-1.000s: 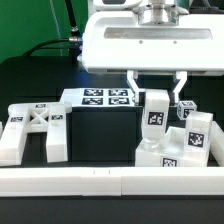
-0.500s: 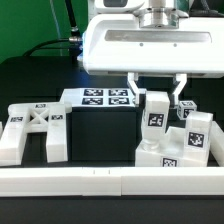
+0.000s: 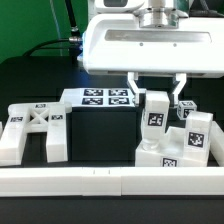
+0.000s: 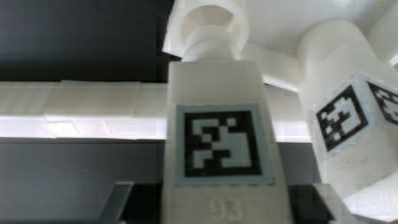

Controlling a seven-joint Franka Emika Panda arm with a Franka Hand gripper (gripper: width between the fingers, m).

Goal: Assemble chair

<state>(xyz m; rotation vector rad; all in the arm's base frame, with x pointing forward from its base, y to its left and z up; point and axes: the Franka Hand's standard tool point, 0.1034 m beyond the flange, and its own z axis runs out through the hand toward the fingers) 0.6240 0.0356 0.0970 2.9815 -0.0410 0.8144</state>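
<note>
Leg-fitting step, by the look of it: fingers [image 3: 134,86] clamped on upright leg [image 3: 155,118], lower end at block cluster [image 3: 188,148]. X-braced frame [image 3: 35,130] lies well apart from cluster on surface. Next move likely calls for square alignment and a firm downward seat. Labels: black-and-white square tags, plus a number embossed on the held leg.

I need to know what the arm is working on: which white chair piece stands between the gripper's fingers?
The upright post, flanked by both fingers. The X-braced frame lies flat, well off to the exterior view's left.
</note>
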